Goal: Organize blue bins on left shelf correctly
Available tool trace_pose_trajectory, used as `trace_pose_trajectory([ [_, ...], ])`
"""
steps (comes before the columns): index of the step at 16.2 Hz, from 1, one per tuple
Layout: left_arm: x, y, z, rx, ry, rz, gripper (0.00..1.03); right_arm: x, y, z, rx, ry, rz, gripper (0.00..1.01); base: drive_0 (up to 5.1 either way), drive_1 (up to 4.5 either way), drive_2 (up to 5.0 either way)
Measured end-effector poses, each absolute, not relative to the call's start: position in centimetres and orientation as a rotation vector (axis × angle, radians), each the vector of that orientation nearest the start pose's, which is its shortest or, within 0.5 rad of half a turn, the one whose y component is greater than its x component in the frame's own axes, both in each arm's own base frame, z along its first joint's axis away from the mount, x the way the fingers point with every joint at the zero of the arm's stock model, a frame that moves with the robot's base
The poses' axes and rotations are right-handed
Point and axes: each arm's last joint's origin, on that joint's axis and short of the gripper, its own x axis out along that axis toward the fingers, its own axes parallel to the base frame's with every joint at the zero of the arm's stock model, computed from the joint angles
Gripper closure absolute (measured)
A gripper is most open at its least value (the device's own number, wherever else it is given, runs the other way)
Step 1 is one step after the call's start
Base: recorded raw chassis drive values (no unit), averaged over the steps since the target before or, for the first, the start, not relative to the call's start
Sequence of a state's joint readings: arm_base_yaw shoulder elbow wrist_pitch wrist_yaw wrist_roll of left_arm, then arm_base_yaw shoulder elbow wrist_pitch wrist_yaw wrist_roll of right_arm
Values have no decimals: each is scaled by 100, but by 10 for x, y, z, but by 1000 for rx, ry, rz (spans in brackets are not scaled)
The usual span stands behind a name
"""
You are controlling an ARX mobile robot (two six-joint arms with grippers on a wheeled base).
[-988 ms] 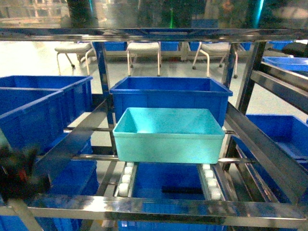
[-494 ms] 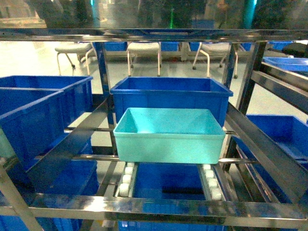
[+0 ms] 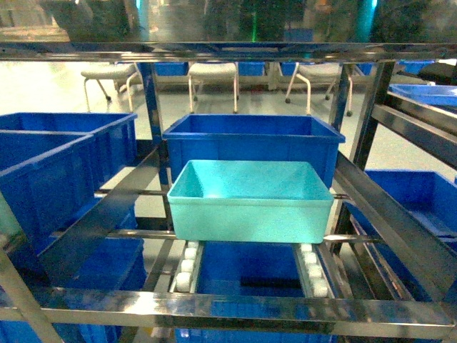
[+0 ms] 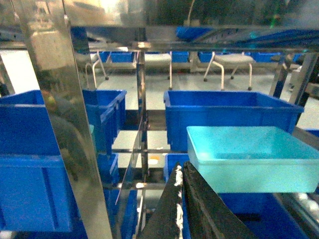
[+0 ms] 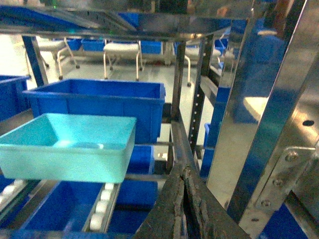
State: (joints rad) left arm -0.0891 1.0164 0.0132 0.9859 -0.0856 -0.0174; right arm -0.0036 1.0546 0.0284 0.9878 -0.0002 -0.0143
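Note:
One turquoise blue bin (image 3: 250,204) rests level on the left shelf's white roller strips (image 3: 186,266), pushed up against a dark blue bin (image 3: 253,139) behind it. The shelf's front steel rail (image 3: 250,309) runs across the bottom of the head view, where neither gripper shows. In the left wrist view my left gripper (image 4: 182,168) is shut and empty, just left of and below the turquoise bin (image 4: 254,157). My right gripper (image 5: 185,172) is also shut and empty, to the right of the turquoise bin (image 5: 70,147) and not touching it.
Dark blue ribbed bins stand on the rack at left (image 3: 57,164), at right (image 3: 421,200) and on the level below (image 3: 246,268). Slanted steel side rails (image 3: 107,214) flank the lane. A steel upright (image 4: 65,119) stands close on the left, another (image 5: 264,114) close on the right. Chairs (image 3: 214,71) stand behind.
A dark blurred arm shape at the lower left of the head view one second ago has gone out of view. The turquoise bin has not moved.

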Motion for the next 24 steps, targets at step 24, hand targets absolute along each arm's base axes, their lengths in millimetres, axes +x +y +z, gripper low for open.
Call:
trace_pose_trajectory([
  [24,97,0,167,-17,2,-3,101,97,0,168,-14,-6,0,99,0,0,0],
])
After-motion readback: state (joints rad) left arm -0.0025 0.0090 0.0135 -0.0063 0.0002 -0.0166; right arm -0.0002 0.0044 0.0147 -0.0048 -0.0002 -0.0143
